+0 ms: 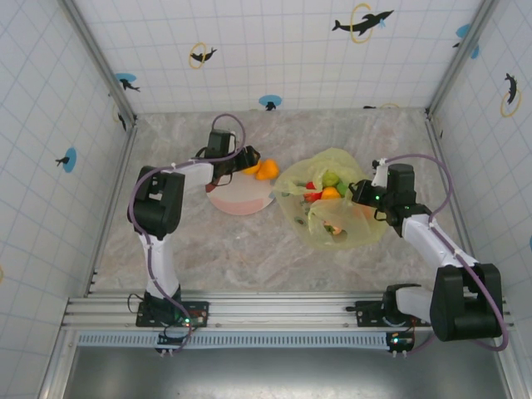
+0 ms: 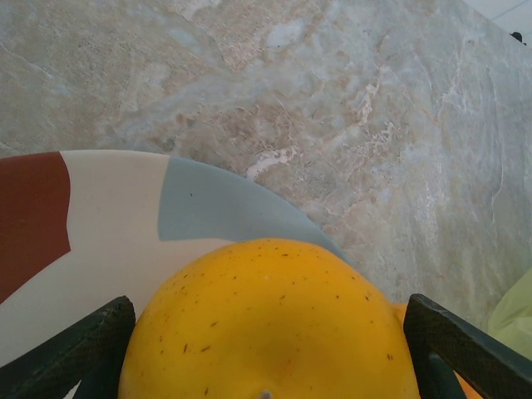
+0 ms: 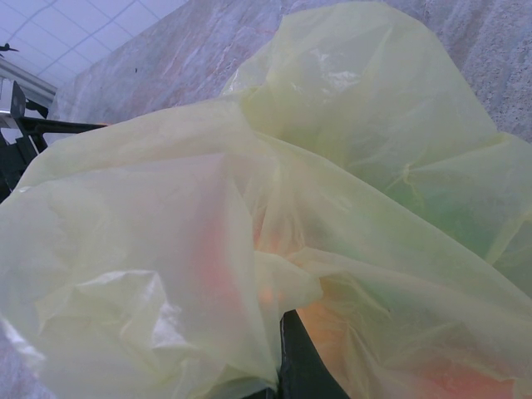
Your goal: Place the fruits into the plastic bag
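Observation:
A large yellow-orange fruit (image 2: 266,316) lies at the far right rim of the maroon-and-white plate (image 2: 91,224). My left gripper (image 2: 266,353) straddles it, and both dark fingers (image 2: 87,353) are closing on its sides. In the top view this gripper (image 1: 253,166) sits at the orange fruits (image 1: 266,170) on the plate (image 1: 241,199). The yellow-green plastic bag (image 1: 332,208) lies to the right, holding green (image 1: 332,178), red (image 1: 312,187) and orange (image 1: 330,193) fruits. My right gripper (image 1: 359,193) is shut on the bag's right edge, where film (image 3: 249,208) bunches over its dark finger (image 3: 303,366).
Marble tabletop (image 1: 249,249) spreads in front of the plate and bag. Tiled walls close in the back and both sides. A corner of the bag (image 2: 517,307) shows at the right edge of the left wrist view.

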